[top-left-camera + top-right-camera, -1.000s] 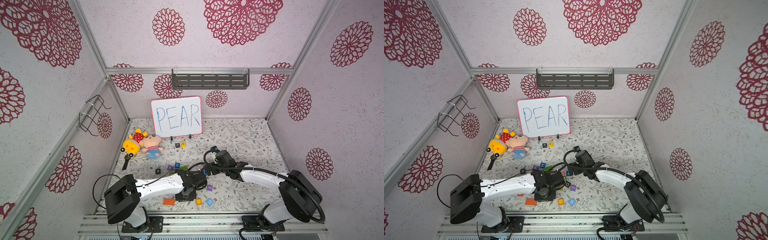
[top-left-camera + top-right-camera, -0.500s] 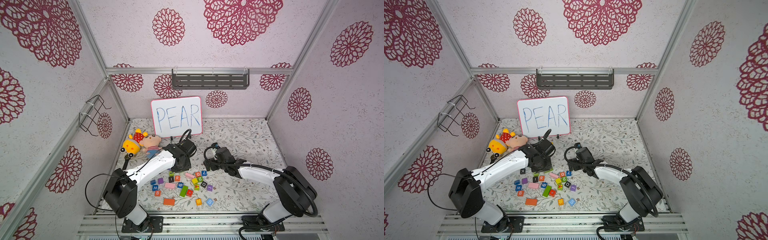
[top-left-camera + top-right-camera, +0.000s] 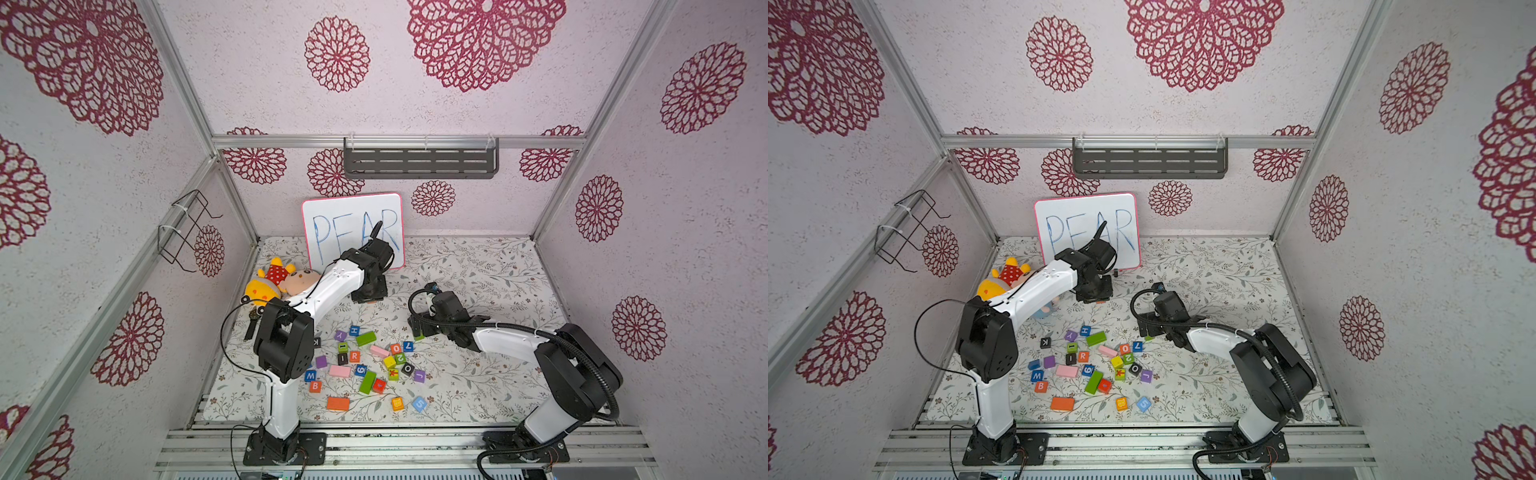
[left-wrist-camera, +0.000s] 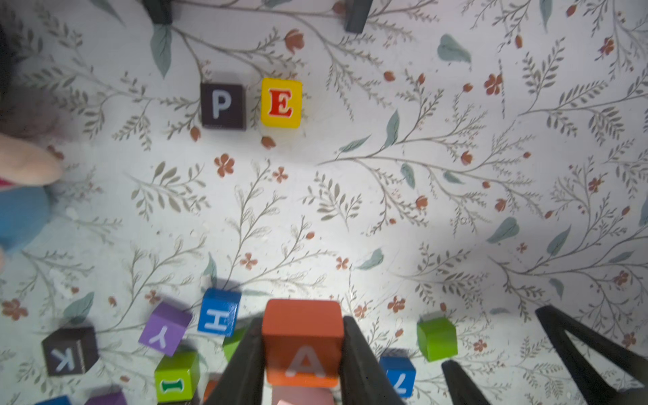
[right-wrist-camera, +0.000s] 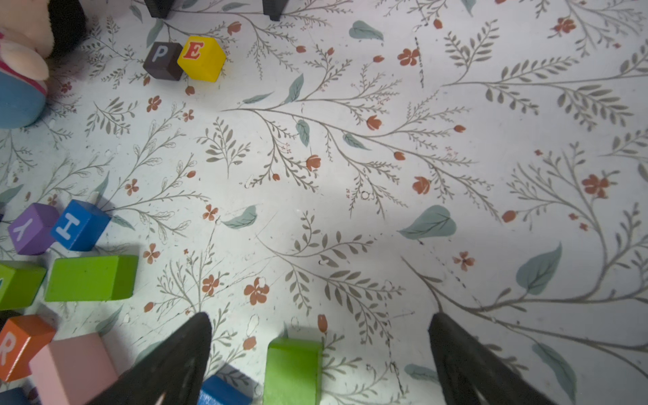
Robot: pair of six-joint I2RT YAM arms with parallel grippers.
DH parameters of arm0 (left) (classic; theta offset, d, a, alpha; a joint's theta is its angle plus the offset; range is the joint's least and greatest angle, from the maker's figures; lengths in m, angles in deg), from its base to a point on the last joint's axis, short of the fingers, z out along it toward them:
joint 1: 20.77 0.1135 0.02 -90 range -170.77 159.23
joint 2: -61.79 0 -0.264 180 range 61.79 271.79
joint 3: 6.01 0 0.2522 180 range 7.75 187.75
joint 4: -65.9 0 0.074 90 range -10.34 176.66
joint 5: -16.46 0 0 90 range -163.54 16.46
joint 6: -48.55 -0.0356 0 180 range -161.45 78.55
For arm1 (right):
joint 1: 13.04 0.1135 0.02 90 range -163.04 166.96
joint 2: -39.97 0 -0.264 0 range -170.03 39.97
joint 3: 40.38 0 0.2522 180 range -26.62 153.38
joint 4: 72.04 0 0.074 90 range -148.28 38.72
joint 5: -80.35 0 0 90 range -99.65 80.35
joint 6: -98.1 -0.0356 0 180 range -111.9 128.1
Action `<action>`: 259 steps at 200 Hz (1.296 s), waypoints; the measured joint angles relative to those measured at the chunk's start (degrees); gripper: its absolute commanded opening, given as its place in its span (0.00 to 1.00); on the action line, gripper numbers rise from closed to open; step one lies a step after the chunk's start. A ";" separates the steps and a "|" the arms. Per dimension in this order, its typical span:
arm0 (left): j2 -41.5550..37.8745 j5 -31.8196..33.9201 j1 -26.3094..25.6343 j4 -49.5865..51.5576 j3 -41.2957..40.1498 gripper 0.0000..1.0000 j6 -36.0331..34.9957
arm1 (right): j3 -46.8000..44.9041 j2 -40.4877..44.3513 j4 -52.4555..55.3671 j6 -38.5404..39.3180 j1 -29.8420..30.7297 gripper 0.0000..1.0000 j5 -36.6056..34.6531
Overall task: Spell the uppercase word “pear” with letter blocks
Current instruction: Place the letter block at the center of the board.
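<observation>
Near the board [image 3: 353,208], P [image 4: 222,105] and E [image 4: 281,102] sit side by side, the left claw [image 4: 303,319] grips A [image 4: 303,350], its letter turned the same way as theirs, R [image 3: 354,356] lies in the pile [image 3: 340,371], and the right claw [image 5: 319,315] stands wide, empty.

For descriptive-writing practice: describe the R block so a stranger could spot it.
From the PEAR whiteboard, look toward the camera to the scattered block pile. Beside a black cube sits the R block: the only orange-red one with a white R.

left fingers [image 4: 242,366] clamp orange A block [image 4: 303,336] | black P block [image 4: 223,106] just beside yellow E block [image 4: 281,102]
</observation>
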 measured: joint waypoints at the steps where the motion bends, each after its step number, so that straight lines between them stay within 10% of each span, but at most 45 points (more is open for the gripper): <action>1: 0.35 -0.04 0.02 0.07 0.37 0.09 -0.11 | 0.04 -0.07 -0.02 0.00 0.00 0.99 0.02; 130: 25.40 -1.99 3.43 7.56 33.05 0.01 -4.74 | 1.44 -3.37 -2.25 0.48 -0.22 0.99 0.50; 259: 33.48 -3.50 4.28 8.33 40.30 0.00 -6.62 | 1.44 -4.33 -3.69 0.46 -0.76 0.99 1.44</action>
